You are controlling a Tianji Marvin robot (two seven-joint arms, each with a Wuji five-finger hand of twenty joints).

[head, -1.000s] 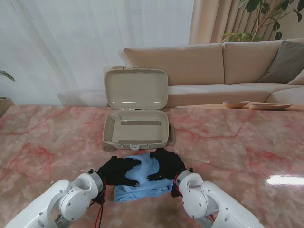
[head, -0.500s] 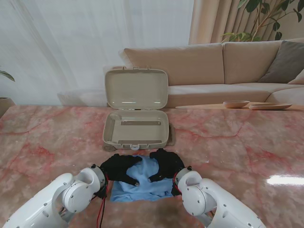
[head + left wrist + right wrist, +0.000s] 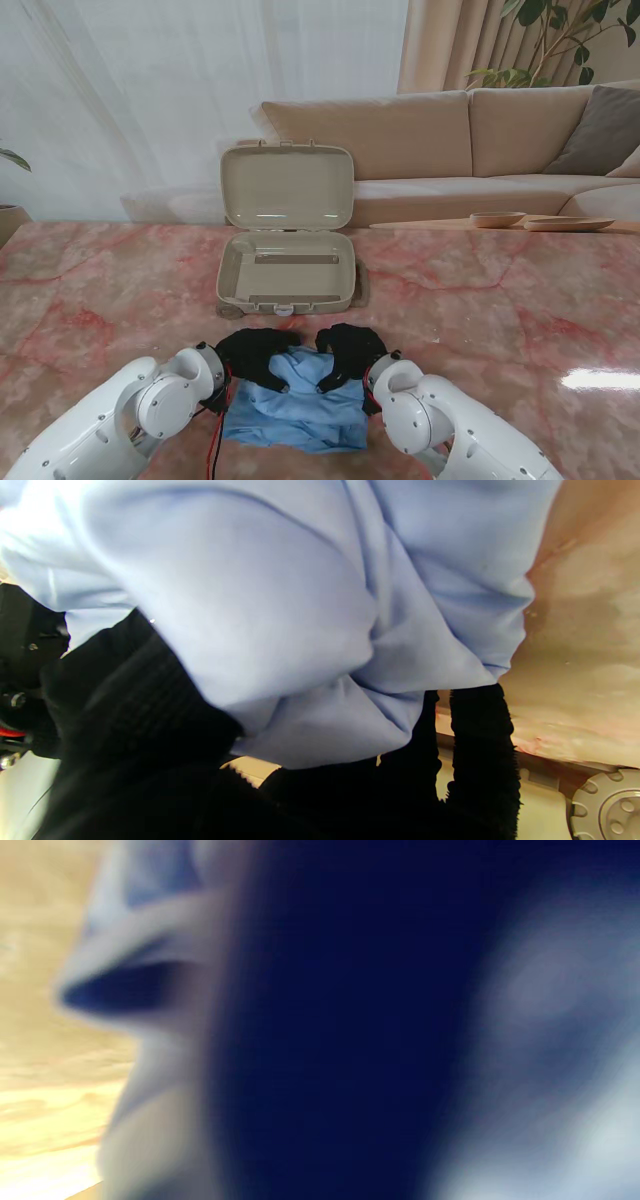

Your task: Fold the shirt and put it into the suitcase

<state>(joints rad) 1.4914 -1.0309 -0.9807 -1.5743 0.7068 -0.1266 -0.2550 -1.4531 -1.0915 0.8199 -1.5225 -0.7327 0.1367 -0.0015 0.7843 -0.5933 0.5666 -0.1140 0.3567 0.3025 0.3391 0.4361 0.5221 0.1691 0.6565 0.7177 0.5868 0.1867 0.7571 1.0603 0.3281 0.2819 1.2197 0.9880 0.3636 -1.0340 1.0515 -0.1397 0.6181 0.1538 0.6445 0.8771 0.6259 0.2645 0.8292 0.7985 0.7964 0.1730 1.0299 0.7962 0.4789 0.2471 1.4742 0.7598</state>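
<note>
Both black-gloved hands, left hand (image 3: 255, 356) and right hand (image 3: 347, 352), are closing on the crumpled light-blue cotton shirt (image 3: 296, 413), lying at six o'clock of the open beige hard-shell suitcase (image 3: 287, 270). From the left wrist, dark fingers (image 3: 480, 760) curl under cloth (image 3: 280, 605); the right wrist view is blurred. Lifting both evenly should keep the fold.

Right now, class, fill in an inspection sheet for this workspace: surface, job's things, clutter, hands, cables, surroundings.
Surface: pink marble table, glossy.
Job's things: blue shirt, bunched, nearest me; beige suitcase open and unfilled, farther from me.
Clutter: nothing seen.
Hands: left hand and right hand, black-gloved, fingers closing on the shirt's far edge.
Cables: red and black wires at the left wrist.
Surroundings: beige sofa, white curtain, plant, wooden dishes.
</note>
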